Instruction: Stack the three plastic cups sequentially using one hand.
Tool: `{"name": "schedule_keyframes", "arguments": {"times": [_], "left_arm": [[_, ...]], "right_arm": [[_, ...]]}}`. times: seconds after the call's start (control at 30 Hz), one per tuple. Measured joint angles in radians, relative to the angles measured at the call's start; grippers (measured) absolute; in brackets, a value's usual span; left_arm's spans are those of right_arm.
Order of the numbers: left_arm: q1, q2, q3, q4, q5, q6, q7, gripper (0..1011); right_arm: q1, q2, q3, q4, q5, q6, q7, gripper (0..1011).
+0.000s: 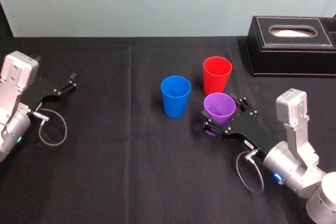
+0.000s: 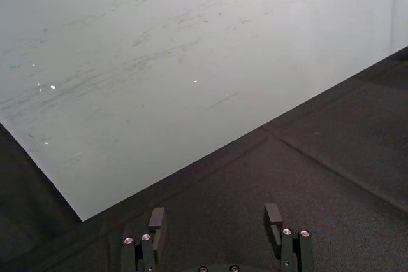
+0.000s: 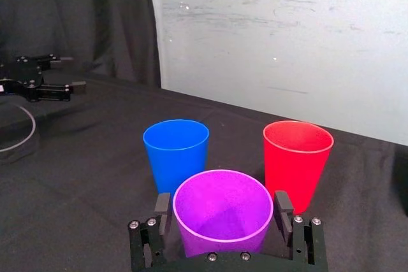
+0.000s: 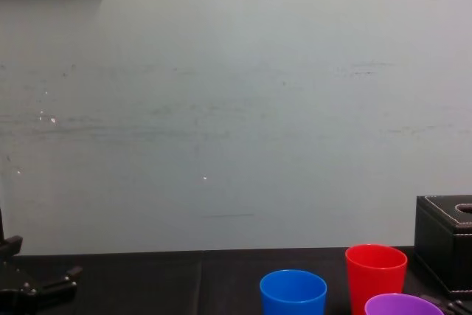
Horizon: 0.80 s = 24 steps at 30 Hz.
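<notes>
straddling purple cup [image 3: 222,221] — right gripper [image 3: 223,203] spread; left gripper [image 2: 215,216] parked aside

The place looks like a robotics lab or test room, not a home. A desk [image 1: 105,182] covered edge to edge in black cloth stands against a bare, pale, scuffed wall [image 4: 236,108], and a dark drape [image 3: 121,17] hangs beside it. A silver left arm [image 1: 13,103] and right arm [image 1: 294,150] reach over the desk, with a bare cable loop [image 1: 52,129] showing. A black stitched tissue box [image 1: 291,45] adds an office touch.
</notes>
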Motion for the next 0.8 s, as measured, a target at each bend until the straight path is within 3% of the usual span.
{"name": "schedule_keyframes", "arguments": {"times": [0.2,0.63,0.8], "left_arm": [[0.0,0.0,0.0,0.0,0.0,0.0,0.0,1004],[0.0,0.0,0.0,0.0,0.0,0.0,0.0,1005],[0.0,0.0,0.0,0.0,0.0,0.0,0.0,1005]], "right_arm": [[0.002,-0.018,0.007,0.001,-0.014,0.015,-0.001,1004],[0.001,-0.016,0.006,0.0,-0.013,0.014,-0.002,1004],[0.001,-0.015,0.006,0.0,-0.012,0.013,-0.002,922]]}}
